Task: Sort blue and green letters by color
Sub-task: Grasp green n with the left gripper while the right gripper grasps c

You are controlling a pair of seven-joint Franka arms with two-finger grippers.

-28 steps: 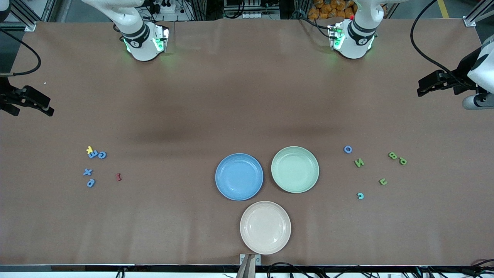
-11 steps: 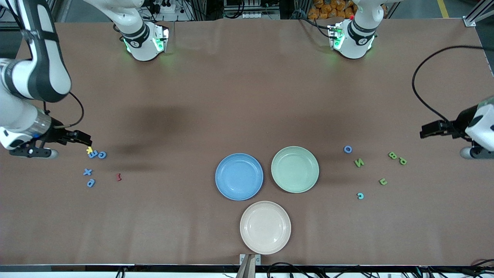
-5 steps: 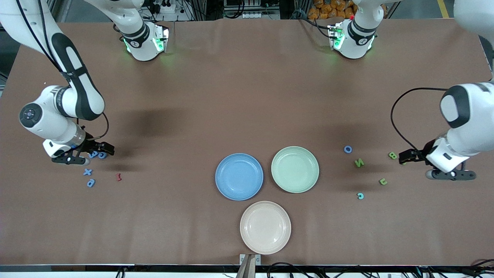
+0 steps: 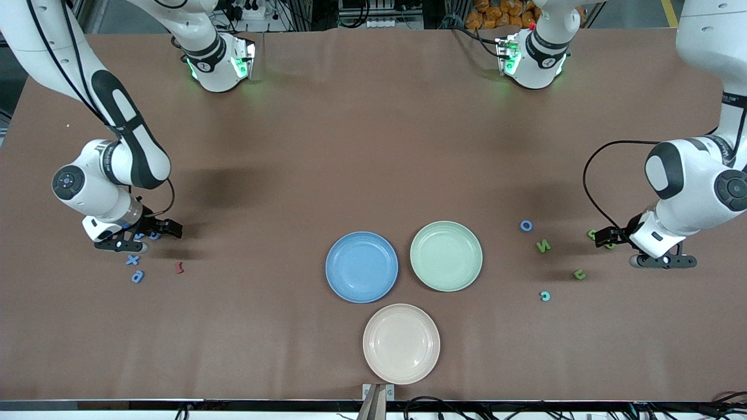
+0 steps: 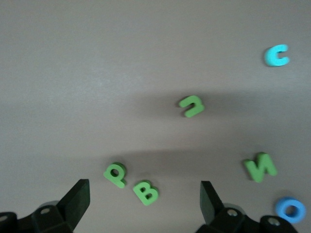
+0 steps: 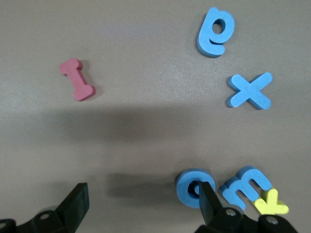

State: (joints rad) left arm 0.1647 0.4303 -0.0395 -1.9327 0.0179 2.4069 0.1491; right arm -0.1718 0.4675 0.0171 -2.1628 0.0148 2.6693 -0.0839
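Blue letters lie at the right arm's end: an X, a rounded one and a round one beside an E. My right gripper hangs open and empty over them, one fingertip over the round letter. At the left arm's end lie green N, J, B and P, a blue O and a light blue C. My left gripper hangs open and empty over B and P.
A blue plate, a green plate and a beige plate stand mid-table, toward the front camera. A dark red letter and a yellow K lie among the blue letters.
Both arms have swung in from the table's ends and come down over the letter clusters. No letter has moved.
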